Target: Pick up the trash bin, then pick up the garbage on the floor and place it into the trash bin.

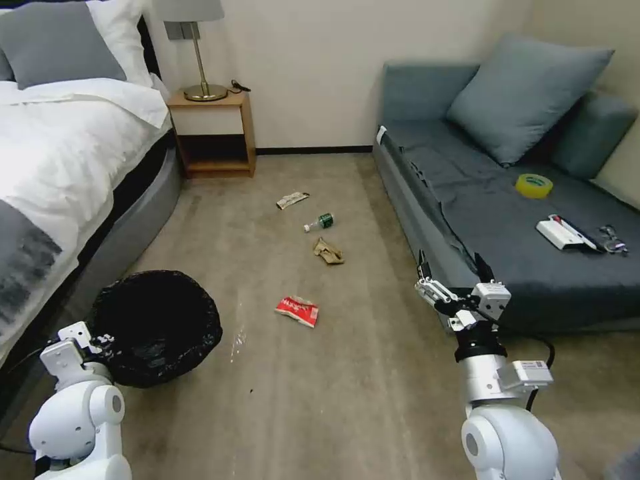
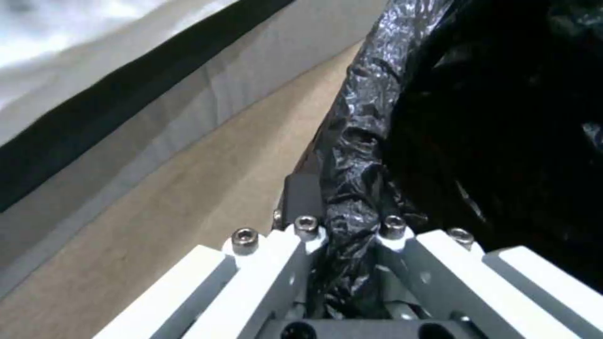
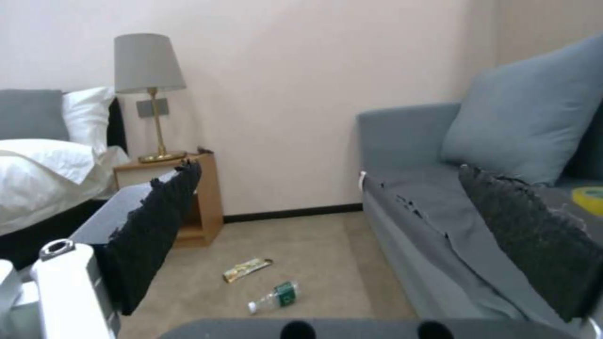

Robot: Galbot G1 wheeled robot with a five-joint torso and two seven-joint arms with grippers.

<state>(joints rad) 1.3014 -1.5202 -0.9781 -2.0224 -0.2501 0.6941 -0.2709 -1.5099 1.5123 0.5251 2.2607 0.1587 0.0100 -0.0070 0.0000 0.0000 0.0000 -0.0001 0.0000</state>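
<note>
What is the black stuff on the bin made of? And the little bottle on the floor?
The trash bin liner looks like thin glossy black plastic: crinkled, shiny folds where the left gripper pinches its rim. The bottle seems clear plastic, see-through, with a green label.

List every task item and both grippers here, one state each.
Round bin with crinkled black bag: upright, rim clamped.
Left gripper: shut on bag rim.
Right gripper: open, raised beside sofa.
Red-and-white snack wrapper: on carpet.
Crumpled tan paper: on carpet.
Clear green-labelled bottle: lying sideways.
Flat beige wrapper: on carpet.
</note>
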